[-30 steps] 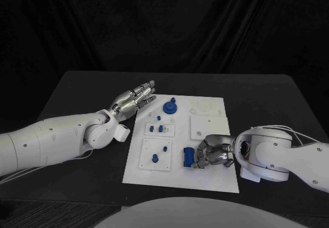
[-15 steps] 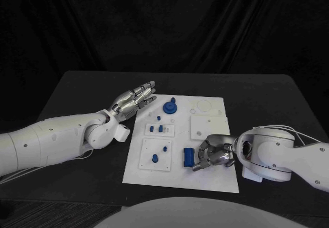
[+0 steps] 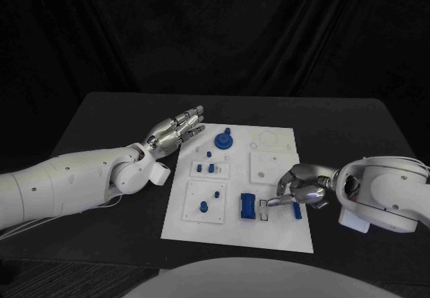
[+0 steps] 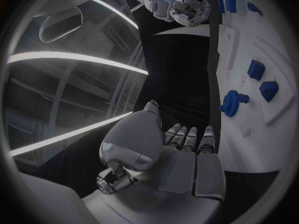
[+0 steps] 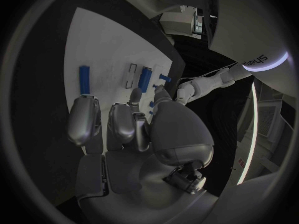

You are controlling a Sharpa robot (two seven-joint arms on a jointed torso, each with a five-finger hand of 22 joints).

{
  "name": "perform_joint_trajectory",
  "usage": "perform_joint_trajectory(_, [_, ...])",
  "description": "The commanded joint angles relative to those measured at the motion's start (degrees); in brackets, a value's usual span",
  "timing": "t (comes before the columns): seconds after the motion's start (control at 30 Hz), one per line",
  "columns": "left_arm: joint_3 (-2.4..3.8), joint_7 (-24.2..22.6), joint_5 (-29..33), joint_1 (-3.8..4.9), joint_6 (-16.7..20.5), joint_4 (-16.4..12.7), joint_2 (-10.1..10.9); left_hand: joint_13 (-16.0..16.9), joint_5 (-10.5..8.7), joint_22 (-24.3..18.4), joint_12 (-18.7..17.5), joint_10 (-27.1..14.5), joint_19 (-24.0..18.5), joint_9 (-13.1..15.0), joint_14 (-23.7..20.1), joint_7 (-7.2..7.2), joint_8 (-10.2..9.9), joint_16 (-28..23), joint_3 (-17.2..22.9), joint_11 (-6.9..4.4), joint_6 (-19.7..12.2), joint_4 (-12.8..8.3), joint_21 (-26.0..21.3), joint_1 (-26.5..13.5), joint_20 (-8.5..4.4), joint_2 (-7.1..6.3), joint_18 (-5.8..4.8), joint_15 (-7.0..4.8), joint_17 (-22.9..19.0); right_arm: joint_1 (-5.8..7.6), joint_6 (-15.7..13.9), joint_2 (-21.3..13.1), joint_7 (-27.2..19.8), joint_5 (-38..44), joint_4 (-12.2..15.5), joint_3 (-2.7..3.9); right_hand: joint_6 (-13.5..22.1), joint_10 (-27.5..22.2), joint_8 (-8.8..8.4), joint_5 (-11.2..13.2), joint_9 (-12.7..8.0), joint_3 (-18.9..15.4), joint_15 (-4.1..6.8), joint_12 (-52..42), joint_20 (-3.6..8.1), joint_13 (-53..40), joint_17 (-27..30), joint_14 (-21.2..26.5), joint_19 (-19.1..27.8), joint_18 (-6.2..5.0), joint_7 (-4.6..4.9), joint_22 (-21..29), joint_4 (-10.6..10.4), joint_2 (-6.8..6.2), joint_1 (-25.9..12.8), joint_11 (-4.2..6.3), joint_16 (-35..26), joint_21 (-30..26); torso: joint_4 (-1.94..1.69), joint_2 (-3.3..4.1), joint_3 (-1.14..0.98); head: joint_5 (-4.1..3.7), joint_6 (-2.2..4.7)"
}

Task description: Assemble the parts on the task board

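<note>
1. The left hand (image 3: pixel 176 130) hovers by the task board's (image 3: pixel 269 239) far left corner — fingers straight, holding nothing.
2. The right hand (image 3: pixel 303 188) — fingers curled, empty — sits above a loose blue bar (image 3: pixel 296 211) lying flat on the board's right edge.

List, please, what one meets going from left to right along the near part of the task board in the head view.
Small white plate with blue pegs → upright blue block → empty rectangular slot → slim blue bar lying on the task board → right hand.
</note>
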State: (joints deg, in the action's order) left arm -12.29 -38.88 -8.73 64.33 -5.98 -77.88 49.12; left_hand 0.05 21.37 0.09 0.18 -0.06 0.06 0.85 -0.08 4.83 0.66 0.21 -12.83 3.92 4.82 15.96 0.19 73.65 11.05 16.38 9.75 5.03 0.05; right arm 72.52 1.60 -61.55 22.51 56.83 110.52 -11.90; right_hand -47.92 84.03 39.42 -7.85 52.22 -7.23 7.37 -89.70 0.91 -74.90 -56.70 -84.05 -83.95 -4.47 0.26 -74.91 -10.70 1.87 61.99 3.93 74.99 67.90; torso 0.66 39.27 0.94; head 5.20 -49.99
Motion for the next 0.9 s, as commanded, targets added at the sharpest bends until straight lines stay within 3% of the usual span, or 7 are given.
perform_joint_trajectory(0.03, [0.05, -2.88, 0.29, -0.07, -0.27, -0.14, -0.11, -0.05, 0.27, -0.09, -0.18, 0.06, -0.06, 0.09, 0.08, 0.29, 0.31, -0.21, 0.29, 0.45, 0.11, -0.02, -0.19, 0.63, 0.52, 0.03, 0.46, 0.32, -0.05, 2.13, 0.48, -1.67, 4.29, 0.08, 0.24, 0.00, -0.45, 5.74, -9.76, -7.46, -8.11, -0.27, -1.02, -0.01, -0.50, -14.65, 0.09, -1.20, -0.58, -0.06, 1.37, -8.84, -0.09, 1.83, 0.98, -1.57, 0.18, -0.38, -0.08, -0.07, 0.05, -0.35, -0.01])
perform_joint_trajectory(0.07, [0.05, -2.90, 0.29, -0.07, -0.24, -0.12, -0.13, -0.05, 0.27, -0.09, -0.18, 0.06, -0.06, 0.09, 0.08, 0.29, 0.31, -0.21, 0.29, 0.45, 0.11, -0.02, -0.19, 0.63, 0.52, 0.03, 0.46, 0.32, -0.05, 2.65, 1.04, -2.15, 5.54, 1.86, 0.24, 0.00, -1.15, 5.82, -12.26, -8.63, -10.49, 0.87, -1.30, -0.10, -0.75, -14.80, -0.08, -1.25, -0.63, -0.01, 1.84, -8.87, 0.70, 2.81, 2.72, -1.55, 0.29, -0.27, -0.12, -0.07, 0.06, -0.46, -0.01])
perform_joint_trajectory(0.1, [0.05, -2.91, 0.29, -0.07, -0.21, -0.10, -0.16, -0.05, 0.27, -0.09, -0.18, 0.06, -0.06, 0.09, 0.08, 0.29, 0.31, -0.21, 0.29, 0.45, 0.11, -0.02, -0.19, 0.63, 0.52, 0.03, 0.46, 0.32, -0.05, 3.04, 1.75, -2.56, 6.76, 4.14, 0.25, 0.00, -5.57, 5.85, -17.66, -8.55, -16.59, 1.18, -1.78, -0.14, -1.60, -14.85, -0.23, -1.29, -0.71, 0.09, 2.64, -8.91, 0.86, 2.29, 2.83, -2.31, 0.45, -0.16, -0.18, -0.04, 0.07, -0.56, -0.01])
perform_joint_trajectory(0.2, [0.05, -2.90, 0.29, -0.07, -0.21, 0.00, -0.25, -0.05, 0.30, -0.09, -0.18, 0.06, -0.06, 0.09, 0.08, 0.32, 0.32, -0.21, 0.31, 0.49, 0.15, -0.03, -0.19, 0.68, 0.52, 0.01, 0.47, 0.31, -0.05, 3.68, 3.93, -3.16, 9.52, 11.21, 0.20, -0.01, -8.41, 5.92, -22.19, -9.69, -21.39, 2.26, -1.92, -0.23, -1.65, -14.99, -0.48, -1.30, -0.81, -0.01, 2.61, -9.02, 1.74, 2.20, 3.60, -2.16, 0.65, 0.21, -0.12, 0.03, 0.04, -0.58, -0.01])
perform_joint_trajectory(0.47, [0.05, -2.76, 0.28, -0.11, -0.59, 0.45, -0.53, -0.05, 0.33, -0.09, -0.18, 0.06, -0.06, 0.08, 0.08, 0.33, 0.31, -0.21, 0.33, 0.52, 0.09, -0.04, -0.19, 0.70, 0.53, 0.01, 0.47, 0.31, -0.05, 3.15, 6.62, -3.33, 12.61, 26.32, 0.02, -0.02, -14.51, 5.97, -24.01, -7.39, -24.24, 2.93, -1.18, -0.30, -1.08, -15.10, -2.23, -1.64, -1.42, 0.17, 1.39, -9.37, 1.78, 1.91, 3.25, -1.36, 1.71, 1.38, -0.08, 0.13, 0.13, -0.93, -0.01])
perform_joint_trajectory(0.7, [0.05, -2.59, 0.28, -0.20, -0.81, 0.59, -0.49, -0.05, 0.46, -0.09, -0.18, 0.06, -0.06, 0.07, 0.08, 0.33, 0.30, -0.21, 0.43, 0.66, 0.05, -0.11, -0.19, 0.82, 0.58, 0.04, 0.47, 0.34, -0.05, 1.57, 5.94, -3.44, 13.00, 29.31, 0.38, -0.03, -15.39, 5.97, -26.56, -2.12, -26.30, 2.21, -1.24, -0.30, -1.00, -15.10, -2.51, -1.64, -1.59, 0.21, 1.65, -9.38, 1.06, 1.22, 1.74, -1.53, 2.03, 1.40, 0.18, 0.32, -0.12, -1.01, -0.01])
perform_joint_trajectory(0.9, [0.05, -2.53, 0.28, -0.26, -0.88, 0.75, -0.45, -0.05, 0.53, -0.09, -0.18, 0.06, -0.06, 0.08, 0.08, 0.35, 0.30, -0.21, 0.49, 0.71, 0.09, -0.16, -0.19, 0.89, 0.61, 0.04, 0.48, 0.35, -0.05, 0.25, 4.65, -3.35, 12.55, 29.80, 0.57, -0.03, -15.80, 5.97, -27.25, -1.10, -26.95, 2.00, -1.31, -0.30, -1.04, -15.10, -2.41, -1.59, -1.59, 0.20, 1.71, -9.36, 1.08, 0.92, 1.57, -1.59, 2.01, 1.36, 0.02, 0.24, -0.14, -1.11, -0.01])
